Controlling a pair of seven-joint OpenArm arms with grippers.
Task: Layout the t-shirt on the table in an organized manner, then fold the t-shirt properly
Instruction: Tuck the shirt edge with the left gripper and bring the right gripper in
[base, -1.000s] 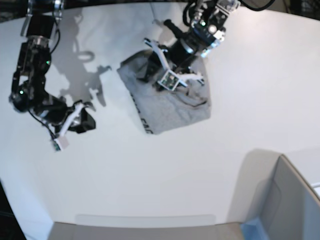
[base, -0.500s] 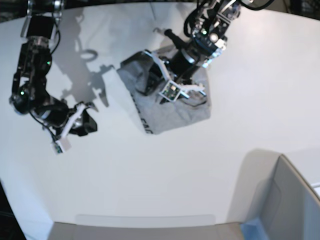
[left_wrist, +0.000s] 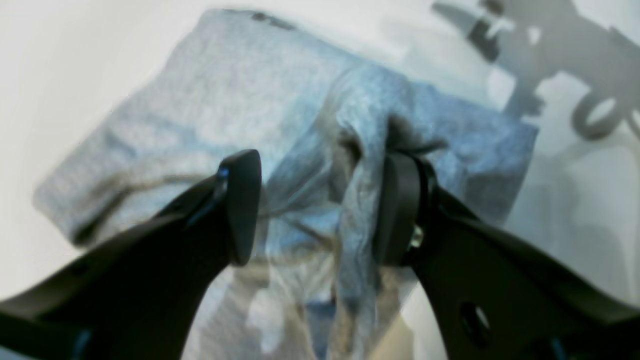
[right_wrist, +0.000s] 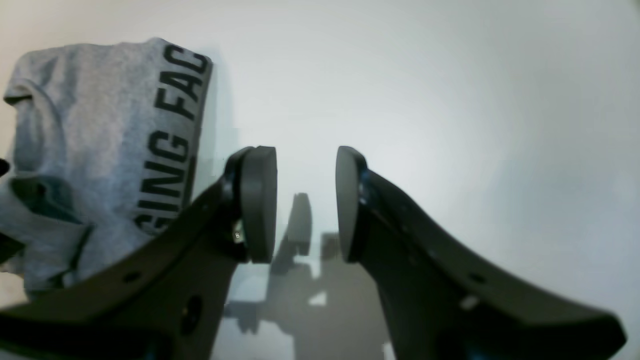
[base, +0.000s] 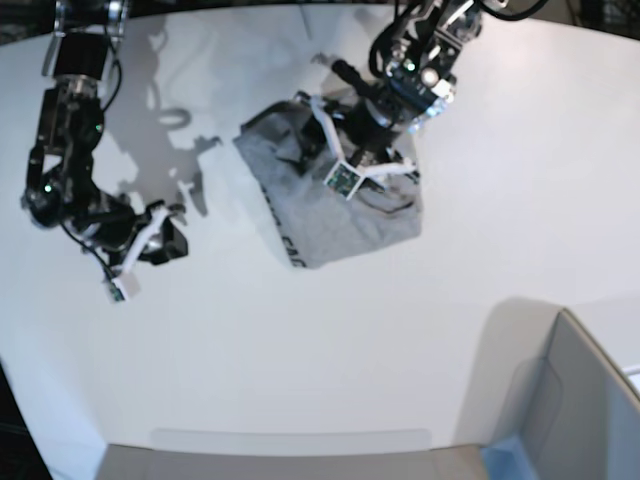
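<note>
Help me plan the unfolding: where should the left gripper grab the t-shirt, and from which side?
Judging from the left wrist view, the raised ridge of bunched fabric on the t-shirt looks best. It stands up between the open fingers of the left gripper, so come straight down from above, one finger on each side.

The t-shirt (base: 330, 205) lies bunched on the table (base: 300, 340), toward the far side (base view), the left gripper (base: 345, 150) over it, the right gripper (base: 150, 240) well apart leftward.
</note>
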